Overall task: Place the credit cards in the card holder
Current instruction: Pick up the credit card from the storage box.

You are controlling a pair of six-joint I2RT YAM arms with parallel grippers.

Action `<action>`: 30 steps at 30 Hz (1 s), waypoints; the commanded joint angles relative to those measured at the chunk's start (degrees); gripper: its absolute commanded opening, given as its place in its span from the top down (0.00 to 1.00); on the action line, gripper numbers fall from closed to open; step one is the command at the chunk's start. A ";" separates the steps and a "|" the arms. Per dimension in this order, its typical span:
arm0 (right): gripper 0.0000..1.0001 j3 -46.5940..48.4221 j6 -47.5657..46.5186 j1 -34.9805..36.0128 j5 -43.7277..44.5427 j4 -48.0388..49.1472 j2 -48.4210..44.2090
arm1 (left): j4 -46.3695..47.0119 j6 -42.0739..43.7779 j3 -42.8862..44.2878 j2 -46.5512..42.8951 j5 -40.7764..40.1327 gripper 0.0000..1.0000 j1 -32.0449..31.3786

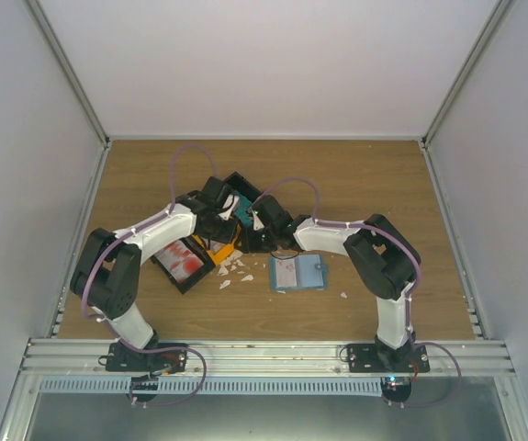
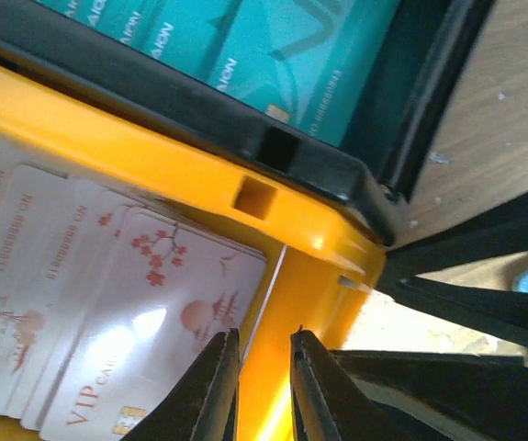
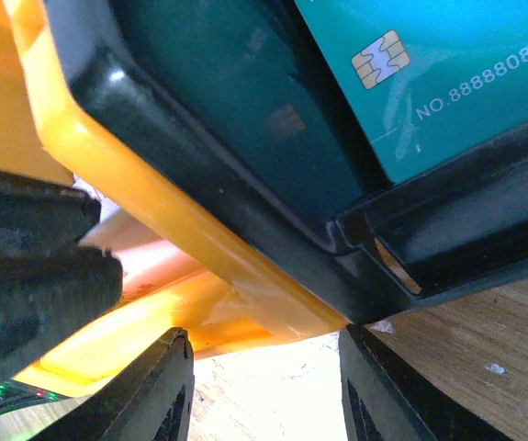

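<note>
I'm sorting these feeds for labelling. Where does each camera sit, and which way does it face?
Top: above, behind the bases, facing down at the table; left arm, right arm show.
Left wrist: on its arm, facing white cards in the orange tray; left tool shows.
Right wrist: on its arm, facing teal cards; right tool shows.
Shared: both wrist views catch the teal cards.

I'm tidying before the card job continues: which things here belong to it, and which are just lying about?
Belongs: teal cards; white cards with red marks; card holder; bin holding the cards.
Lying about: white scraps on the table.
</note>
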 commanded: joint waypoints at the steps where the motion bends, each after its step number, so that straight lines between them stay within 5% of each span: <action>1: 0.56 -0.76 0.61 0.45 2.17 1.61 0.88 | -3.44 -0.81 -2.45 -0.34 5.28 0.79 -1.59; 12: 0.55 -2.51 0.65 0.47 2.94 2.30 -1.60 | -3.21 -0.58 -2.56 -0.87 5.01 0.75 -1.52; 21: 0.54 -4.53 0.23 0.47 4.01 2.59 -5.07 | -3.71 0.93 0.33 -1.44 3.34 0.55 -1.52; 30: 0.54 -6.73 0.32 0.45 4.77 2.68 -6.88 | -3.11 1.91 -0.15 0.80 1.73 0.46 -1.56</action>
